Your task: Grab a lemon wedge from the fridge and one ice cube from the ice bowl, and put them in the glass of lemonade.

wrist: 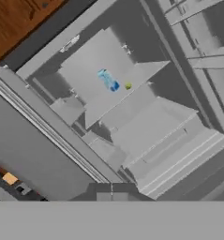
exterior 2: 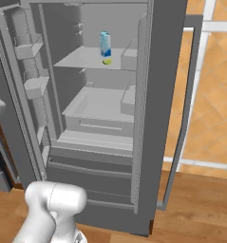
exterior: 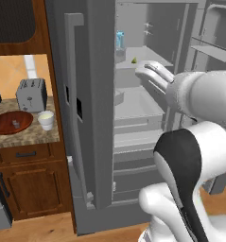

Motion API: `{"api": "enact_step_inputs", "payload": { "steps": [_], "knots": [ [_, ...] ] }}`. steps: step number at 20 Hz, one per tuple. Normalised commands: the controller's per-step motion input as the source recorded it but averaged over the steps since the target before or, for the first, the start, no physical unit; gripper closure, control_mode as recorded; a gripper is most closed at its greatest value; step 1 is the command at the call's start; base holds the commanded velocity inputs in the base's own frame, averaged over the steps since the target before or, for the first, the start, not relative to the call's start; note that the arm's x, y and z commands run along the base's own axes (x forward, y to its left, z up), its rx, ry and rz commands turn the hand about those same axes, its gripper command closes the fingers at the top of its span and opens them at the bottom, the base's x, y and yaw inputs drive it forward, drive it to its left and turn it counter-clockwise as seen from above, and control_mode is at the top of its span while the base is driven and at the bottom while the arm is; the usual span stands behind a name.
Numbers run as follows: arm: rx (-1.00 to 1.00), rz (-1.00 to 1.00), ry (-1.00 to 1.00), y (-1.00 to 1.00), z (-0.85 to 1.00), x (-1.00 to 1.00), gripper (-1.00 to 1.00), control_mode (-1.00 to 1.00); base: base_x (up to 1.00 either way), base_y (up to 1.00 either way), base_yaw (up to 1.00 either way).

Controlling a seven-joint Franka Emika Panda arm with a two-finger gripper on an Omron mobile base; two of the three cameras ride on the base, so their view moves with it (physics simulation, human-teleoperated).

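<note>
The grey fridge stands with both doors open. On its upper shelf lies the tiny yellow-green lemon wedge, just in front of a light-blue carton. On the counter to the left of the fridge sits the reddish-brown ice bowl with a small grey ice cube in it. The whitish glass of lemonade stands at the bowl's right. My gripper is shut and holds nothing. It hangs well back from the fridge and looks into it at a rolled angle.
The light-blue carton stands behind the wedge. A grey toaster sits behind the bowl. The left fridge door juts out between counter and shelves; the right door swings wide. Door bins and drawers lie below.
</note>
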Motion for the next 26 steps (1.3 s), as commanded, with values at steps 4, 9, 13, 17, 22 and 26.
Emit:
{"api": "enact_step_inputs", "payload": {
  "steps": [4, 9, 13, 17, 22, 26],
  "knots": [
    [0.76, -0.19, 0.00, -0.88, -0.37, 0.12, 1.00, -1.00, 0.00, 0.00, 0.00],
    [0.71, -0.19, 0.10, -0.38, -0.36, 0.41, 1.00, -1.00, 0.00, 0.00, 0.00],
    [0.60, -0.06, 0.27, -0.04, -0.13, 0.58, 1.00, -1.00, 0.00, 0.00, 0.00],
    [0.32, 0.00, 0.27, 0.00, 0.00, 0.31, 1.00, -1.00, 0.00, 0.00, 0.00],
    [0.13, 0.15, -0.03, 0.21, -0.19, 0.20, 1.00, -1.00, 0.00, 0.00, 0.00],
    [0.06, 0.21, -0.05, 0.05, -0.08, 0.20, 1.00, -1.00, 0.00, 0.00, 0.00]
  ]
}}
